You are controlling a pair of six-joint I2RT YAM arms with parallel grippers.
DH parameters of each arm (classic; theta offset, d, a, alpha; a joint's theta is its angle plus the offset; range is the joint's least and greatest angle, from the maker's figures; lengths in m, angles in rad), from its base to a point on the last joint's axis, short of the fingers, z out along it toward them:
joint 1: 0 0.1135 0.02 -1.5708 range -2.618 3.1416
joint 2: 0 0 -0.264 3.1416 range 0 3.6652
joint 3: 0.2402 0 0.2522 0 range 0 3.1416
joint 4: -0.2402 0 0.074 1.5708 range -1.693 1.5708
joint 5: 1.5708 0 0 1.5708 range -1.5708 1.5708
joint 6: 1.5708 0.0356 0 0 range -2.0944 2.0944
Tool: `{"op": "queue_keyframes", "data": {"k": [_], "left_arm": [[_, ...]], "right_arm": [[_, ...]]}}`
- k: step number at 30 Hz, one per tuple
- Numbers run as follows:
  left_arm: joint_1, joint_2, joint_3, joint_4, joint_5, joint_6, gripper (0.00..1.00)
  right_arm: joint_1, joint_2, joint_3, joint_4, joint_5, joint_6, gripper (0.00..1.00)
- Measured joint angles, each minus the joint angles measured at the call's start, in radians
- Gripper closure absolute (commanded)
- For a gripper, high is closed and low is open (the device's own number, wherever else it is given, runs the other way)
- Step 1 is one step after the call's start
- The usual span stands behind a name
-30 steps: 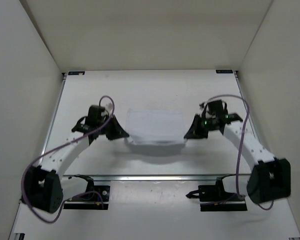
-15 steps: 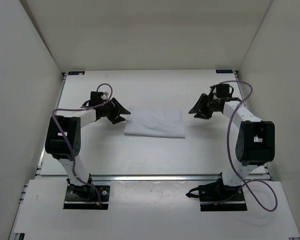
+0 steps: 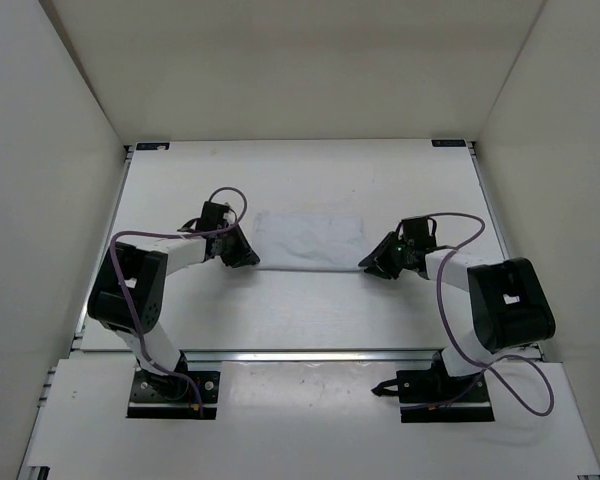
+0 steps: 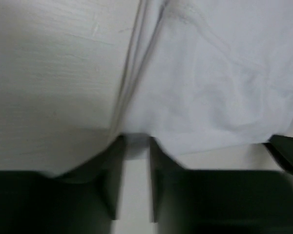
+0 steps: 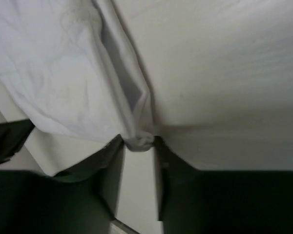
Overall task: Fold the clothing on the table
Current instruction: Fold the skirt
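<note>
Clothing (image 3: 308,241) lies mid-table (image 3: 300,175). My left end effector (image 4: 135,152) and right end effector (image 5: 138,144) each pinch a near corner. Lift evenly, keep edge taut, carry far.

Clothing (image 3: 308,241) lies flat on the counter (image 3: 300,175), about mid-width, between the two arms. Left gripper (image 3: 242,255) sits at the clothing's near-left corner; in the left wrist view that corner lies between its fingers (image 4: 110,170). Right gripper (image 3: 374,263) sits at the near-right corner, with the bunched corner between its fingers (image 5: 112,170).
</note>
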Motion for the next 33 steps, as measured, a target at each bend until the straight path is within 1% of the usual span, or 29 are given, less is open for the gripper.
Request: {"op": "queue_keyframes", "data": {"k": [1, 2, 3, 5, 8, 11, 14, 16, 18, 20, 24, 28, 30, 33], "left_arm": [[-0.009, 0.004, 0.007, -0.001, -0.025, 0.001, 0.91], [-0.019, 0.013, 0.014, -0.003, -0.051, 0.003, 0.98], [-0.029, 0.024, 0.019, -0.003, -0.061, 0.001, 1.0], [-0.055, 0.042, 0.045, -0.003, -0.074, 0.006, 1.0], [-0.127, 0.09, 0.106, -0.004, -0.086, 0.005, 1.0], [-0.248, 0.133, 0.143, 0.021, -0.084, -0.014, 1.0], [-0.372, 0.157, 0.145, 0.07, -0.059, -0.056, 1.0], [-0.43, 0.181, 0.159, 0.087, -0.029, -0.078, 1.0], [-0.454, 0.216, 0.193, 0.096, -0.001, -0.093, 1.0], [-0.455, 0.24, 0.217, 0.107, 0.015, -0.107, 1.0], [-0.444, 0.249, 0.22, 0.119, 0.032, -0.133, 1.0], [-0.436, 0.249, 0.206, 0.141, 0.039, -0.15, 1.0], [-0.43, 0.244, 0.188, 0.163, 0.047, -0.158, 1.0], [-0.421, 0.229, 0.164, 0.174, 0.051, -0.159, 1.0]], "right_arm": [[-0.003, 0.01, 0.0, 0.025, 0.01, 0.011, 1.0], [-0.013, 0.026, 0.0, 0.052, 0.016, 0.021, 1.0], [-0.024, 0.042, 0.002, 0.066, 0.019, 0.025, 1.0], [-0.054, 0.071, 0.019, 0.066, 0.009, 0.017, 1.0], [-0.11, 0.055, 0.036, 0.029, 0.02, -0.079, 1.0], [-0.215, -0.022, 0.035, -0.069, 0.024, -0.209, 1.0], [-0.317, -0.128, 0.058, -0.217, 0.058, -0.374, 1.0], [-0.334, -0.16, 0.113, -0.306, 0.09, -0.468, 1.0], [-0.298, -0.159, 0.201, -0.382, 0.119, -0.542, 1.0], [-0.207, -0.144, 0.305, -0.429, 0.157, -0.597, 1.0], [0.075, -0.075, 0.473, -0.425, 0.183, -0.634, 1.0], [0.302, 0.018, 0.485, -0.364, 0.156, -0.595, 1.0], [0.362, 0.071, 0.459, -0.326, 0.133, -0.566, 1.0], [0.401, 0.15, 0.415, -0.271, 0.099, -0.524, 1.0]]}}
